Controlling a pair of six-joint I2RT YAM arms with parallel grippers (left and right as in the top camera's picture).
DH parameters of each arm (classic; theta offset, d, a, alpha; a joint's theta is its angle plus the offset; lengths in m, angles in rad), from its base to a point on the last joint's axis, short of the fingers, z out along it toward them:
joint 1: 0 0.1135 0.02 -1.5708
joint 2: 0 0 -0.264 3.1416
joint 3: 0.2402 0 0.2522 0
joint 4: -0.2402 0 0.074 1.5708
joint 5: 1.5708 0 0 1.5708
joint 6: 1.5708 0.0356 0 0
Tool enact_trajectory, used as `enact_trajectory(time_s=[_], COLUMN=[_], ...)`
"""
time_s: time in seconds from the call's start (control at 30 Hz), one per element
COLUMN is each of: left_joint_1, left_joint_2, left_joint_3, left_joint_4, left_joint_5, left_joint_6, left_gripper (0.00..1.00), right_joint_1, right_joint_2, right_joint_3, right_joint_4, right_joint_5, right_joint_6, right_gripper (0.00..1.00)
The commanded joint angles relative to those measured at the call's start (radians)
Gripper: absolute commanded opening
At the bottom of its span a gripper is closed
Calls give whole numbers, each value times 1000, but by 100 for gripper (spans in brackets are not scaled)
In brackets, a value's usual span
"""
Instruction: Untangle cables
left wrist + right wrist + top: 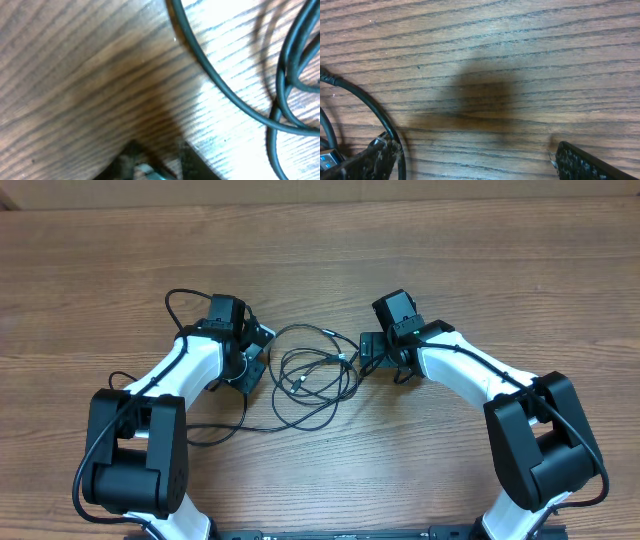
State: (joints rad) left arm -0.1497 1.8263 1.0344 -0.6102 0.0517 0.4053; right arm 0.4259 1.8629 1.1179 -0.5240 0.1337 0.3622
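Loosely coiled cables [315, 380], between left gripper [262, 355], right gripper [368, 356]

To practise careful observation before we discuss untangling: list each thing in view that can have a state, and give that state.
cables: tangled, lying in overlapping loops on the table between the two arms.
left pincer: low at the left edge of the loops; nearly shut; whether it is moving cannot be told.
right pincer: open wide, gripping nothing.

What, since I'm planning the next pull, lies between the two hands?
In the overhead view, tangled loops of thin black cables lie between the left hand and right hand.
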Motion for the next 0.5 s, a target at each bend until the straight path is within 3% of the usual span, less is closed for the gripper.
enact_trajectory(time_s=[0.0, 0.07, 0.23, 0.4, 0.47], left_joint_1=[0, 0, 0, 0, 0], left_joint_2=[100, 99, 79, 66, 66], left_joint_3=[-65, -49, 44, 177, 224], left_joint_4=[2, -10, -104, -271, -358], left_joint_5=[16, 3, 45, 111, 102], left_joint_6=[26, 24, 14, 13, 12], left_gripper=[17, 9, 6, 9, 17], right_joint_1=[-1, -1, -1, -1, -1], right_joint_2=[2, 2, 2, 2, 2], right_joint_3=[-6, -6, -6, -6, -6], right_joint_4=[3, 3, 5, 7, 7], right_joint_5=[-4, -4, -4, -4, -4], right_joint_6=[5, 5, 5, 5, 5], right_gripper=[100, 100, 100, 100, 100])
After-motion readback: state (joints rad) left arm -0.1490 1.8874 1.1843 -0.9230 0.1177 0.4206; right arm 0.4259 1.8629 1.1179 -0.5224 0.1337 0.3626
